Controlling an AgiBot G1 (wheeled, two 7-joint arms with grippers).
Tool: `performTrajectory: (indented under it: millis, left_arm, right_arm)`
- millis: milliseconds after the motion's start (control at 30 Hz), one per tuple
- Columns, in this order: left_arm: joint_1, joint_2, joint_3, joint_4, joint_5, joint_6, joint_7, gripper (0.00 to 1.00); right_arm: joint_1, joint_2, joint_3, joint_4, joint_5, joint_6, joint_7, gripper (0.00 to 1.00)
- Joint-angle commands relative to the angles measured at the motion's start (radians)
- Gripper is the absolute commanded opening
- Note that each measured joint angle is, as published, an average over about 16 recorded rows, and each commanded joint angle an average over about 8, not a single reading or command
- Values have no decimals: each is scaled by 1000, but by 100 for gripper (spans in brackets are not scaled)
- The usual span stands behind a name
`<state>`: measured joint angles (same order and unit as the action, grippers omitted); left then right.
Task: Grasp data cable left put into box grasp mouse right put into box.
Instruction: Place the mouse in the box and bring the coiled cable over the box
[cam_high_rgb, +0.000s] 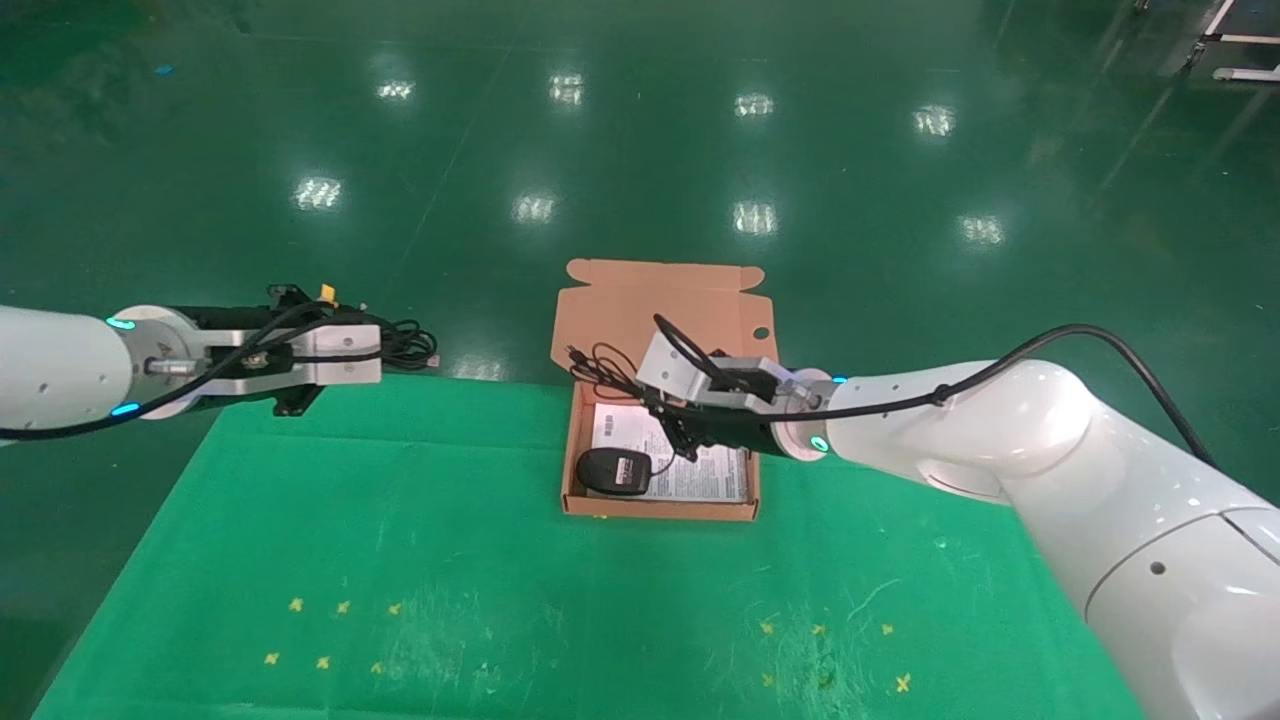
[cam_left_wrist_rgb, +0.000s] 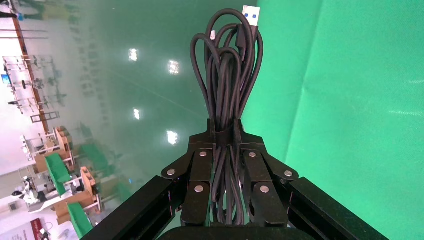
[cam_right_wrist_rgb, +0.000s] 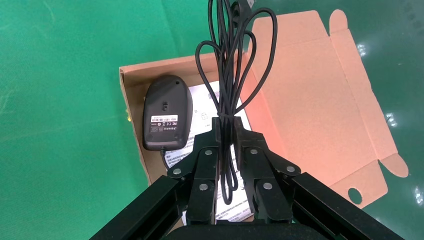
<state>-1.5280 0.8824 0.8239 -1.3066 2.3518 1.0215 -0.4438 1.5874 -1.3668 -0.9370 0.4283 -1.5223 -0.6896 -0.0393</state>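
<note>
Left gripper (cam_left_wrist_rgb: 225, 137) clamped mid-bundle on floppy, light thick black looped data cable (cam_left_wrist_rgb: 227, 75) off the worktop edge; right gripper (cam_right_wrist_rgb: 227, 132) pinches thin cord of upturned black oval mouse (cam_right_wrist_rgb: 167, 112) lying below in orange-brown cardboard box (cam_right_wrist_rgb: 310, 90).

1. The box (cam_high_rgb: 660, 508) stands open upward; its flap (cam_high_rgb: 665, 300) lies back on the far side, so the way in from above is clear.
2. The right tool (cam_high_rgb: 672, 425), clamped on the mouse's cord (cam_right_wrist_rgb: 227, 75), hangs over the box's middle and blocks entry there.
3. The mouse (cam_high_rgb: 614, 471) fills the near-left corner of the box.
4. The worktop (cam_high_rgb: 400, 560) left of and nearer than the box lies bare.
5. The left tool (cam_high_rgb: 385, 350), gripping the cable (cam_left_wrist_rgb: 227, 75), hangs over the worktop's far-left edge, well apart from the box.
</note>
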Motion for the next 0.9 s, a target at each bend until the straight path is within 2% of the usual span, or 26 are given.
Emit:
performTrajectory:
  millis: [33, 67, 533, 900]
  left_arm:
    - [0, 0, 0, 0, 0, 0, 0, 0]
    - [0, 0, 0, -1, 0, 1, 0, 0]
    - [6, 12, 3, 0, -5, -8, 6, 0]
    - [24, 70, 11, 36, -42, -71, 41, 0]
  right_arm:
    - [2, 0, -23, -8, 0, -3, 20, 95]
    - [2, 0, -27, -9, 1, -4, 21, 100]
    - [-4, 28, -38, 26, 7, -10, 31, 100]
    - [3, 93, -37, 68, 8, -19, 41, 100]
